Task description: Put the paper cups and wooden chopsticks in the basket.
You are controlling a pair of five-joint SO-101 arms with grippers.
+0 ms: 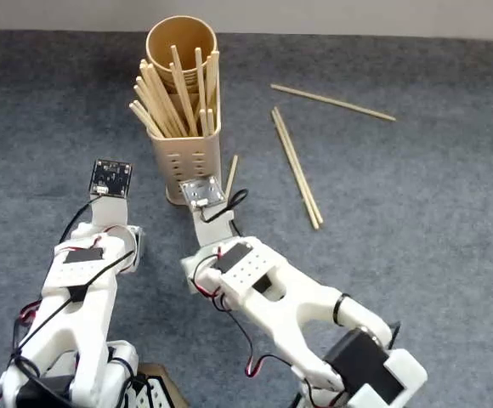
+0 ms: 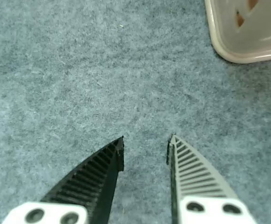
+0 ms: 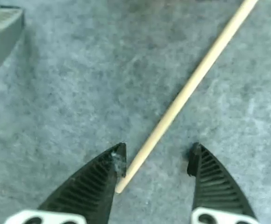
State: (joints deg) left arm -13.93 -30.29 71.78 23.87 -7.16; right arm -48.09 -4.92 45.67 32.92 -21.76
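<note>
The basket [image 1: 187, 161] stands upright at upper centre of the high view, packed with chopsticks [image 1: 172, 102]. Stacked cups [image 1: 181, 41] show above its far rim. Four more lie loose on the carpet [image 1: 416, 221]: one stick [image 1: 231, 174] just right of the basket, a pair [image 1: 296, 166] side by side right of centre, and a single [image 1: 331, 102] at upper right.

The right gripper [image 3: 157, 148] is low beside the basket, part open and holding nothing. The stick's [image 3: 191, 81] near end lies between its fingers, close to one.

The left gripper [image 2: 146, 140] is left of the basket [image 2: 238, 42], part open and empty above carpet.
</note>
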